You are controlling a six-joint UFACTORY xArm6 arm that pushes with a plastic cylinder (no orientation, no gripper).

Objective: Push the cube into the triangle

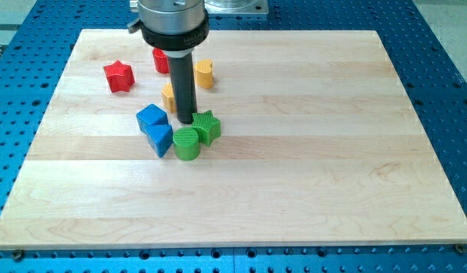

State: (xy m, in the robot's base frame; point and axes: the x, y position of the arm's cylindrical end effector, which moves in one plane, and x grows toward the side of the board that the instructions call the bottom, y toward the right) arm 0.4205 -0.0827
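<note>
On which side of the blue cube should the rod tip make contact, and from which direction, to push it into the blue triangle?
Probably the blue cube is best met on its far face, toward the view's top, pushing down. The blue triangle lies just below it, already touching or nearly so. My tip stands to the cube's right, beside the green star, so it must first go around the cube, clear of the yellow block behind.

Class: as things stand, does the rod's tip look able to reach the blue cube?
Probably yes. My tip sits at the blue cube's right with bare board between; the yellow block behind should not block it.
</note>
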